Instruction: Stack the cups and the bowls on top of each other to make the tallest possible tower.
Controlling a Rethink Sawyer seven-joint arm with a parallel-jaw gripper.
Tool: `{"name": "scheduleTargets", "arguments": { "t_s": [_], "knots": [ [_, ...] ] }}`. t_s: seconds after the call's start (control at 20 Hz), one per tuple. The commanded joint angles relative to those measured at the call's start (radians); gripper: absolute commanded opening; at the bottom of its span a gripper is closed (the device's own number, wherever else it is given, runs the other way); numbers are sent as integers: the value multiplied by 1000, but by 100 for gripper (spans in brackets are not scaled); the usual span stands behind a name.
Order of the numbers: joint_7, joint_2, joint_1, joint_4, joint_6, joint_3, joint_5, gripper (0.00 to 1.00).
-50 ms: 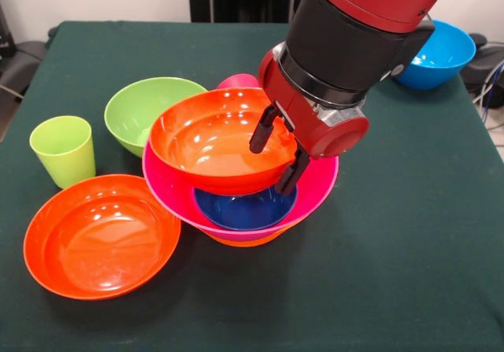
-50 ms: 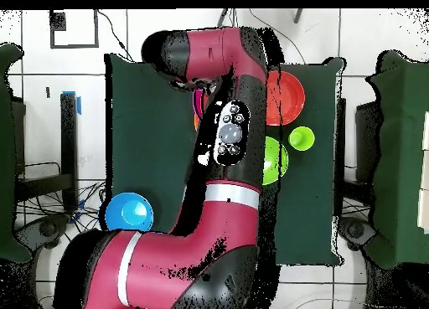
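The tower is a big pink bowl point(image 1: 319, 187) nested on an orange bowl point(image 1: 244, 240), with a small dark blue bowl point(image 1: 244, 209) inside it. A shallow red-orange bowl point(image 1: 209, 139) lies tilted on the pink bowl's rim. My gripper point(image 1: 278, 149) is open around this bowl's right rim, one finger inside and one outside. A pink cup point(image 1: 236, 80) peeks out behind the pile. To the left stand a green bowl point(image 1: 142, 108) point(image 2: 276, 161), a lime green cup point(image 1: 63, 149) point(image 2: 302, 138) and a second red-orange bowl point(image 1: 102, 234) point(image 2: 286, 96). In the overhead view the arm hides the tower.
A light blue bowl point(image 1: 441, 53) point(image 2: 128, 212) sits at the table's far right corner in the front view. The dark green table point(image 1: 394, 273) has its edges on all sides. Cables lie beyond its right edge.
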Motion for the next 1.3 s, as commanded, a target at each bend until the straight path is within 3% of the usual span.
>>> {"name": "scheduleTargets", "arguments": {
  "t_s": [0.05, 1.3],
  "knots": [
    [-113, -7, 12, 123, 18, 78, 5, 100],
    [-135, -99, 18, 194, 35, 76, 8, 100]
  ]
}}
